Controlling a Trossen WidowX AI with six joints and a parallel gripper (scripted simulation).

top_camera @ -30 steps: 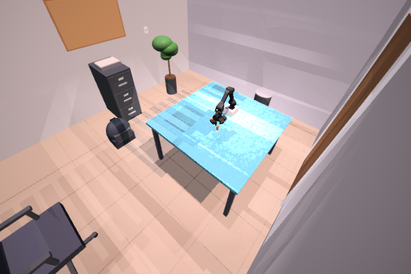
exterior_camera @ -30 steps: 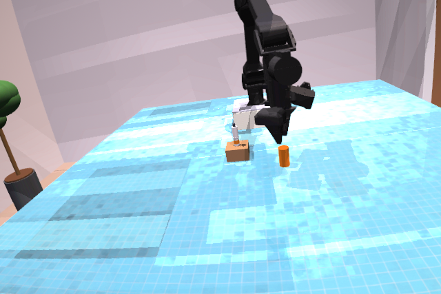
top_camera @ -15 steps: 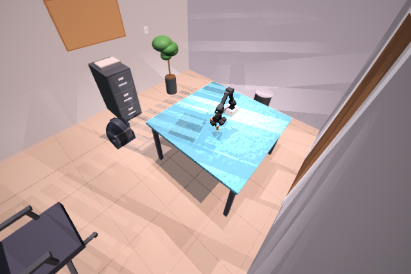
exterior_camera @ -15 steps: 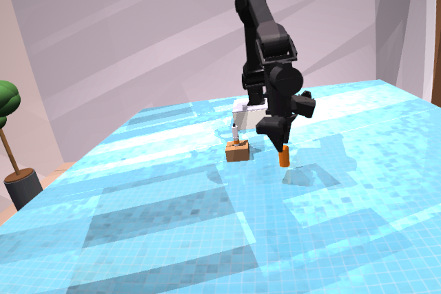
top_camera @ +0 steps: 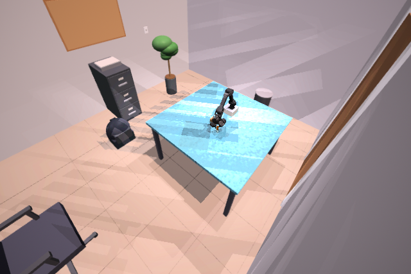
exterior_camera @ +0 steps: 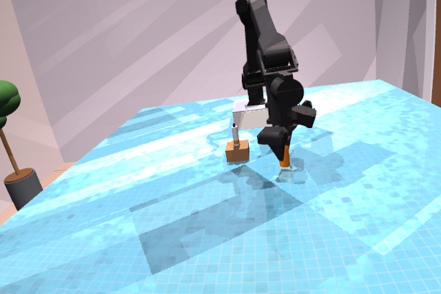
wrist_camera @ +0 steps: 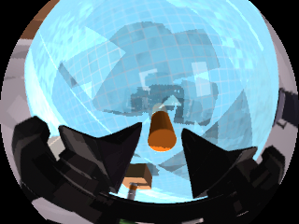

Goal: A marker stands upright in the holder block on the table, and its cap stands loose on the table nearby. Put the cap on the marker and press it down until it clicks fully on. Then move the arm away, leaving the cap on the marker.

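Wrist view is showing the gripper (wrist_camera: 163, 144) spreading its fingers on both sides of the cap (wrist_camera: 163, 131), a stubby orange cylinder standing upright on the table (exterior_camera: 213, 233). Nearby, the grey marker (exterior_camera: 234, 134) is standing in its brown holder block (exterior_camera: 237, 151), uncapped.

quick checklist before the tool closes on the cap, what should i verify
1. Tool open, holding nothing: ok.
2. Cap sits between the two fingers in the wrist view, gaps on both sides: ok.
3. Cap upright on the table: ok, in the exterior view it stands vertical under the tool.
4. Fingers low enough to grip the cap's body: ok, the exterior view shows them overlapping its upper part.
5. Marker upright in the holder block, uncapped: ok.
6. Holder block apart from the tool: ok, a gap shows in the exterior view.
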